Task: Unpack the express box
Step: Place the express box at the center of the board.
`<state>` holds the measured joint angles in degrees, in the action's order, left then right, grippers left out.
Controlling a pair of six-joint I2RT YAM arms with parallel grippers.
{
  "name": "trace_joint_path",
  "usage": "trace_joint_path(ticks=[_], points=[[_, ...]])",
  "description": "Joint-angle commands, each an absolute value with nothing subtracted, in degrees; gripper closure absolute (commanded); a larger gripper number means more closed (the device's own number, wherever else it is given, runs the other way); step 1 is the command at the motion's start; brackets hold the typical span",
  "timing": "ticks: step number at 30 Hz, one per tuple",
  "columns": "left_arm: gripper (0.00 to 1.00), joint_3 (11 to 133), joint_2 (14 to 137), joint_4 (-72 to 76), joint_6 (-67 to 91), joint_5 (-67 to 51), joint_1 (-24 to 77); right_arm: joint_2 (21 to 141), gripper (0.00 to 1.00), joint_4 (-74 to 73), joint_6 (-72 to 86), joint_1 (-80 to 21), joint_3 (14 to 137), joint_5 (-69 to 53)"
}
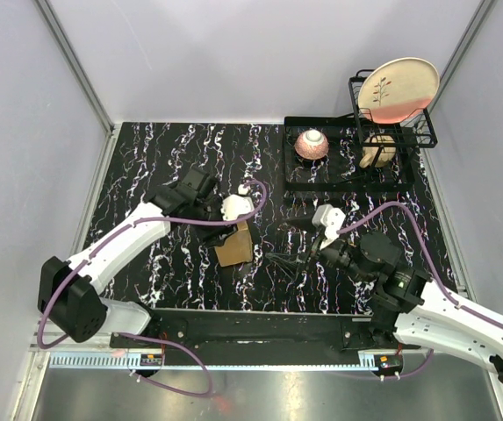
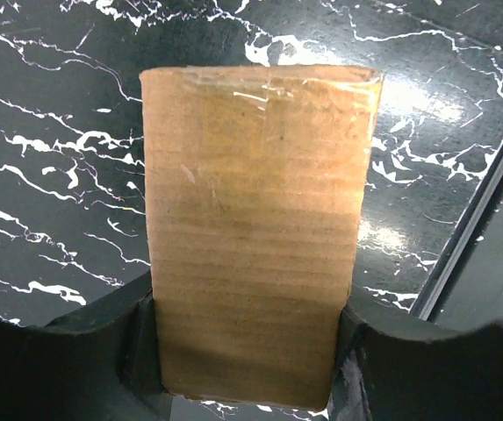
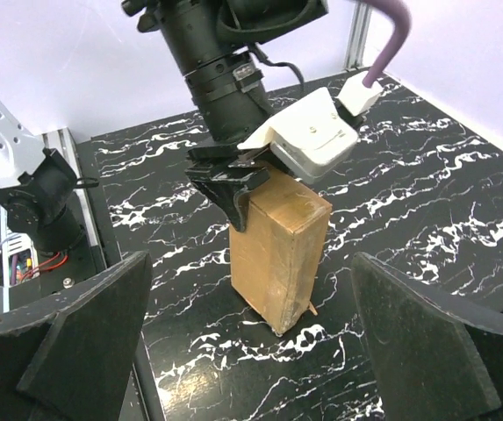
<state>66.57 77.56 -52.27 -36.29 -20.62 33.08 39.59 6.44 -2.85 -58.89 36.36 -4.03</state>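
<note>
Black, white-veined tabletop [image 1: 163,158], pale lilac walls around it. Your left fingers [image 2: 58,368] are clamped on the express box [image 1: 235,246], one on each side of its upper end, closed only as far as the box's width allows.

The box stands on end, a bit left of the tabletop's middle. It leans slightly, with its lower end down on the tabletop. I can't tell whether the whole bottom edge sits flat. It is plain brown cardboard, and in the left wrist view glossy clear tape shows across the end away from the fingers. Flap looks closed.

Your right fingers [image 3: 84,342] are spread wide with nothing between them. They point at the box from its right side and don't touch it. From the right wrist view the box sits framed between the two fingers, further out.

At the far right corner, a black wire dish rack [image 1: 409,132] holds a plate [image 1: 398,88] standing on edge. A pink bowl [image 1: 312,145] sits just left of it on a black frame. A purple cable [image 1: 383,209] runs along each arm.
</note>
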Motion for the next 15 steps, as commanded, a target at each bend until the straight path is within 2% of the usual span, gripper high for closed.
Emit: trace_joint_path(ticks=[1, 4, 9, 11, 13, 14, 15], points=[[0.59, 62.4, 74.2, -42.5, -31.9, -15.4, 35.2, 38.1, 0.0, 4.4, -1.9, -59.2, 35.4, -0.4], [0.54, 61.6, 74.8, -42.5, -31.4, -14.6, 36.2, 37.7, 0.0, 3.8, -1.9, -59.2, 35.3, -0.4], [0.37, 60.7, 74.1, -42.5, -31.4, -12.9, 38.8, 36.7, 0.0, 3.3, -1.7, -59.2, 34.6, 1.9], [0.34, 60.6, 73.3, -42.5, -31.5, -12.7, 39.5, 36.3, 0.0, 3.3, -1.6, -59.2, 34.6, 2.2], [0.21, 61.0, 73.0, -42.8, -31.3, -12.6, 40.4, 35.9, 0.0, 3.2, -1.6, -59.2, 34.6, 2.5], [0.07, 61.3, 73.0, -43.1, -31.1, -12.8, 40.7, 35.8, 0.0, 3.1, -1.6, -59.2, 34.7, 2.5], [0.01, 61.6, 73.1, -44.0, -30.9, -12.9, 41.2, 35.7, 0.0, 3.0, -1.6, -59.2, 34.8, 2.7]])
